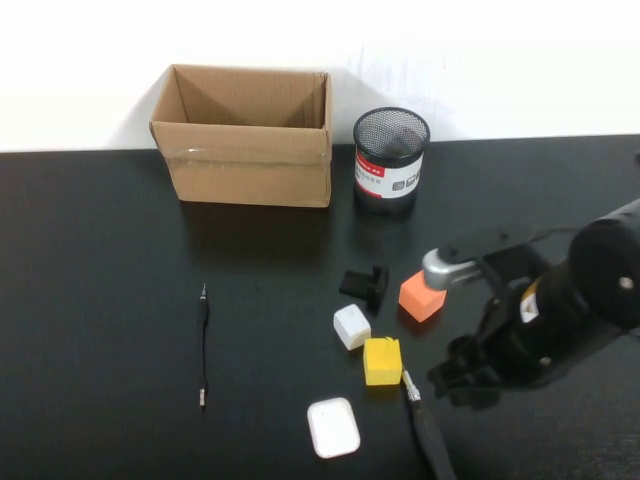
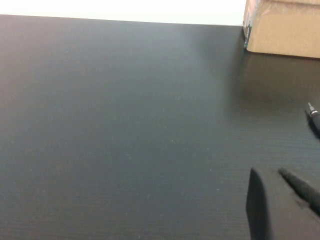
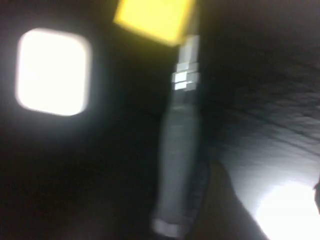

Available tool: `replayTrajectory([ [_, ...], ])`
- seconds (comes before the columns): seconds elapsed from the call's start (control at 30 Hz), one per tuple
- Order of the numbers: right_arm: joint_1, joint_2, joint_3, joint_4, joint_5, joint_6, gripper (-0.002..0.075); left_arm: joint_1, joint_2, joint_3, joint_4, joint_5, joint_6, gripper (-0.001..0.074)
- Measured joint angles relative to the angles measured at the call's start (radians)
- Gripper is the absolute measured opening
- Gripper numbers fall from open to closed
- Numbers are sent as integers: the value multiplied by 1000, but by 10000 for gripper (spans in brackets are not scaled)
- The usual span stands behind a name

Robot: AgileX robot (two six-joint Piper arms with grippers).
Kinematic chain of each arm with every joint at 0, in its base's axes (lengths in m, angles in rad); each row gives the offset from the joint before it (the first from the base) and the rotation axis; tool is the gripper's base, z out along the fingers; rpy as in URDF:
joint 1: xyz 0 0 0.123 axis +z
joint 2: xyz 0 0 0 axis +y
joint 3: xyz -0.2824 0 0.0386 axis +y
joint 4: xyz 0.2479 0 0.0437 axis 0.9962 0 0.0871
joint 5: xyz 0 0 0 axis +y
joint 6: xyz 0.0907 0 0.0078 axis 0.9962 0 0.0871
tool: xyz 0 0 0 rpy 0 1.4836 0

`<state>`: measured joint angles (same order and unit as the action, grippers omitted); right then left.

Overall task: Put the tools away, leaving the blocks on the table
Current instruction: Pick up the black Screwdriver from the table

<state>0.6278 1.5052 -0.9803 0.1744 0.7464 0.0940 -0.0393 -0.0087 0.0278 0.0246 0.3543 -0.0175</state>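
Note:
The thick black-handled screwdriver (image 1: pixel 428 432) lies at the table's front edge, its metal tip by the yellow block (image 1: pixel 382 361). My right gripper (image 1: pixel 462 378) hovers just right of it, open and empty. In the right wrist view the screwdriver (image 3: pixel 180 165) lies alongside one finger (image 3: pixel 217 205), outside the gap of the right gripper (image 3: pixel 265 200). The thin black cable (image 1: pixel 203 345) lies alone at the left. The white block (image 1: pixel 351 326) and orange block (image 1: pixel 421 296) sit near the yellow one. My left gripper (image 2: pixel 280 205) is shut and empty, held well above the table, outside the high view.
A cardboard box (image 1: pixel 245 135) stands open at the back, with a black mesh cup (image 1: pixel 390 160) to its right. A small black object (image 1: pixel 365 283) lies behind the white block. A white rounded case (image 1: pixel 333 427) lies left of the thick screwdriver.

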Motion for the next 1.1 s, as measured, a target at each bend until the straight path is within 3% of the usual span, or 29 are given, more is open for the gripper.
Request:
replayTrajectory([
  [0.6, 44, 214, 0, 17, -156, -84, 343, 0, 0, 0, 0, 0, 0, -4],
  [0.7, 44, 241, 0, 3, -156, -86, 266, 0, 0, 0, 0, 0, 0, -4],
  [0.83, 42, 246, 0, -27, -150, -84, 5, 0, 0, 0, 0, 0, 0, -4],
  [1.1, 42, 147, -62, -174, -66, -40, -4, 0, 0, 0, 0, 0, 0, -4],
])
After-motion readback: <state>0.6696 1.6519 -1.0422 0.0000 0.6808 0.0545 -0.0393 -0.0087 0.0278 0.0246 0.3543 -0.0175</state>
